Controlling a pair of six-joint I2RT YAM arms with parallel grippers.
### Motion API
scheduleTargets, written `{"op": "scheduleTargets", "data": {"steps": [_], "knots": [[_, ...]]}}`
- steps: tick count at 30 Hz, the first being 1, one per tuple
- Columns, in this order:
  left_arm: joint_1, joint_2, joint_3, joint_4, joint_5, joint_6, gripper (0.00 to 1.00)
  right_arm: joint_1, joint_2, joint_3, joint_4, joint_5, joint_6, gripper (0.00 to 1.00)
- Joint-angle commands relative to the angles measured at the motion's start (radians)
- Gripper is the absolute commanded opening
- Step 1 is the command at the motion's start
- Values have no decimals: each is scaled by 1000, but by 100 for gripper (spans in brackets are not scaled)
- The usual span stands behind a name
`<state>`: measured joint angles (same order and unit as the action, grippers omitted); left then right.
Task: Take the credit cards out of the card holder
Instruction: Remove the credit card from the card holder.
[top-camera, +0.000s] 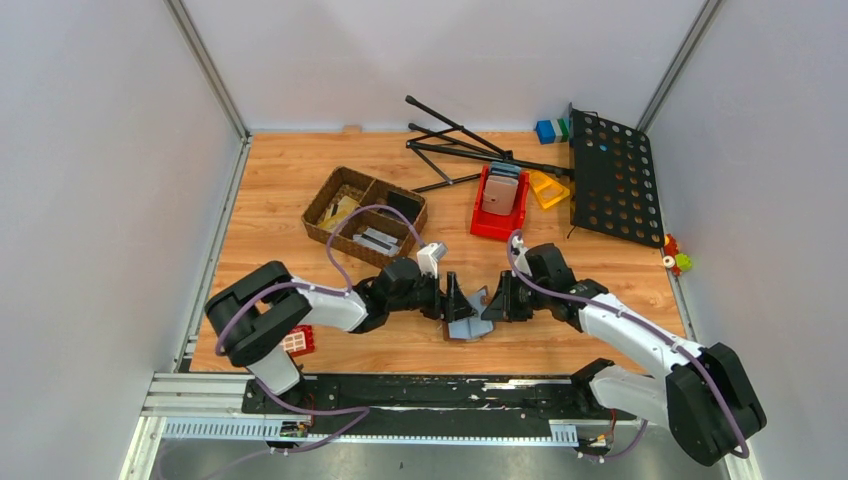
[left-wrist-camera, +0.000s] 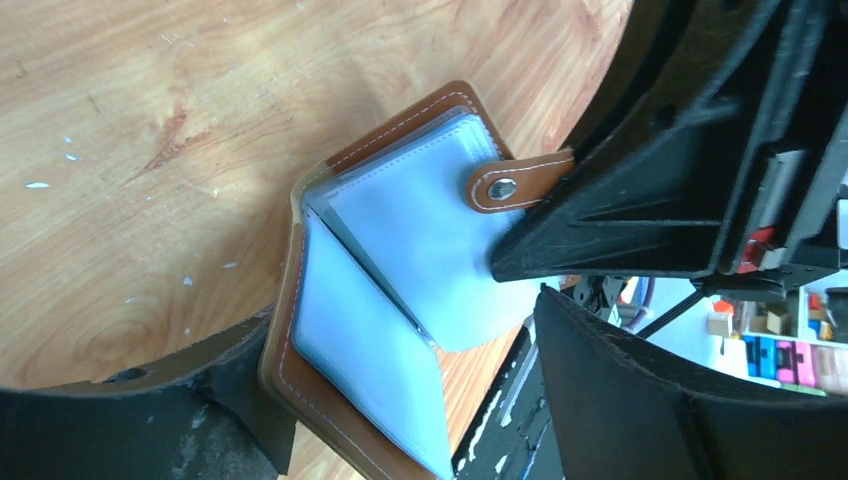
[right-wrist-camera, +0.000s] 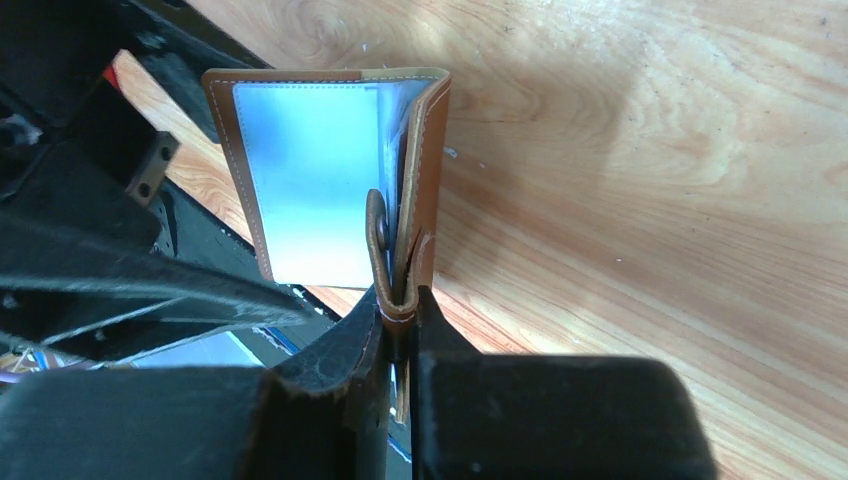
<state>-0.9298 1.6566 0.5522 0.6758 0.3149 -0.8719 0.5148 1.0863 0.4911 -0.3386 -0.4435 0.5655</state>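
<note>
The card holder (top-camera: 468, 318) is a brown leather-look wallet with pale silvery-blue sleeves, held open and off the table between the two arms. My right gripper (right-wrist-camera: 405, 320) is shut on the flap that carries the tab clasp (right-wrist-camera: 380, 235); it also shows in the top view (top-camera: 492, 303). My left gripper (left-wrist-camera: 400, 320) is open around the other flap (left-wrist-camera: 360, 370). One of its fingers (left-wrist-camera: 240, 400) touches the brown cover and the other stands apart. No credit card shows clear of the sleeves. Flat grey pieces that look like cards (top-camera: 377, 240) lie in a wicker basket.
The wicker basket (top-camera: 325, 195) stands behind the left arm. A red bin (top-camera: 484, 225) with a pinkish-grey slab (top-camera: 500, 193) is at centre back. A black perforated music stand (top-camera: 612, 175) lies at back right. A red block with white grid (top-camera: 298, 342) sits by the left arm's base.
</note>
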Motion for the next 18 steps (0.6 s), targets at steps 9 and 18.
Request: {"op": "scheduleTargets", "data": {"steps": [9,18], "knots": [[-108,-135,89,-355,-235,307,100,-9,7,57,10,-37,64,0],[-159,-229,102,-448,-384,521,100,-9,72,124,-100,-14,52,0]]}}
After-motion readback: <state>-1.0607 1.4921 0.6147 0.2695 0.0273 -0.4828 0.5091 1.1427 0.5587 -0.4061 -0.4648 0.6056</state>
